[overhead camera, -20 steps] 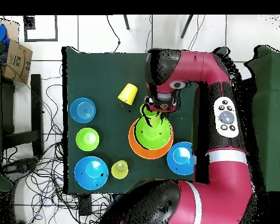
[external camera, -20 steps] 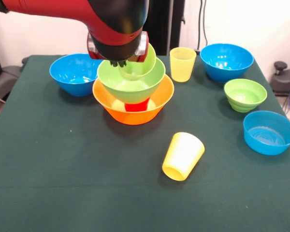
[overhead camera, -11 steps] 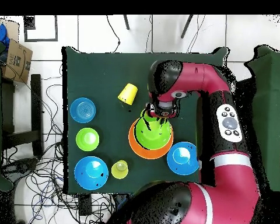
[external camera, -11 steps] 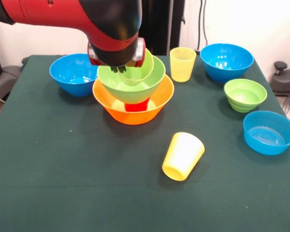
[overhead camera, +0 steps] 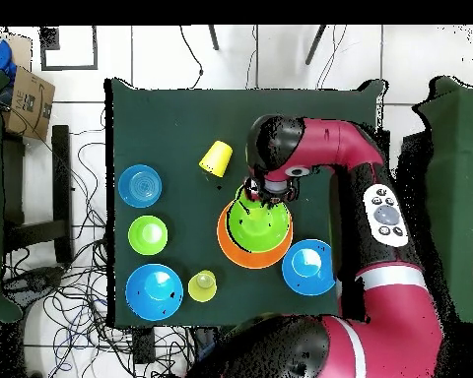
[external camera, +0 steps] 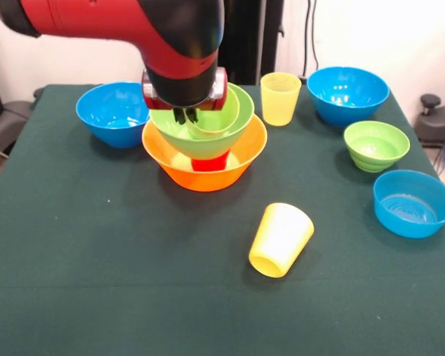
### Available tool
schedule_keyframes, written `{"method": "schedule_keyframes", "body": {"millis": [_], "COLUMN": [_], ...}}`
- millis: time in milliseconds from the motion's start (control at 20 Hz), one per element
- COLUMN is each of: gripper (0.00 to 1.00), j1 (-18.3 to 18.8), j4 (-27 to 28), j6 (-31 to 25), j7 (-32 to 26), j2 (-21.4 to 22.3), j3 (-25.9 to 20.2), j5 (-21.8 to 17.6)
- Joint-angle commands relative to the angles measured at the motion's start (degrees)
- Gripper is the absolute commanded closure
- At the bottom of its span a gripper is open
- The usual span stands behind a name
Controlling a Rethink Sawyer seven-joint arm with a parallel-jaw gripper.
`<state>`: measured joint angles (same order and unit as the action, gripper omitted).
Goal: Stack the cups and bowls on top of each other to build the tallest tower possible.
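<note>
The tower (external camera: pixel 205 152) stood toward the far middle of the tabletop (external camera: pixel 133 282): the large orange bowl (external camera: pixel 204 172) as base, a red cup (external camera: pixel 204 164) showing low inside it, the large lime green bowl (external camera: pixel 200 133) above that, and a lime green cup (external camera: pixel 216 111) tilted inside the green bowl, its mouth leaning up and back. My end effector (external camera: pixel 184 113) hung directly over this stack, its dark tips dipping into the green bowl just beside the cup's rim. I could not tell whether it was gripping the cup or free of it, since my own wrist hid the contact.

The relation that mattered was vertical: the stack lay straight below me, and the cup's long axis was canted, not upright, so I judged it poorly seated.

Around it, 2 medium blue bowls (external camera: pixel 116 113) (external camera: pixel 348 95) sat well apart at either side. A pale yellow cup (external camera: pixel 280 98) stood upright near the tower. The small green bowl (external camera: pixel 376 145) and shallow blue bowl (external camera: pixel 414 202) sat off to one side. A bright yellow cup (external camera: pixel 280 239) lay on its side, nearer the front.
</note>
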<state>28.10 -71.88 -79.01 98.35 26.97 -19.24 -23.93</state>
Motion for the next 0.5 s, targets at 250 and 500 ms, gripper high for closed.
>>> {"method": "schedule_keyframes", "body": {"millis": [250,500], "gripper": [1.0,1.0], "j1": [0.75,0.77], "j4": [-12.14,-11.76], "j6": [6.31,2.06], "j7": [-6.01,-7.83], "j2": [12.57,16.43], "j3": [-3.86,-4.19], "j5": [3.1,4.27]}}
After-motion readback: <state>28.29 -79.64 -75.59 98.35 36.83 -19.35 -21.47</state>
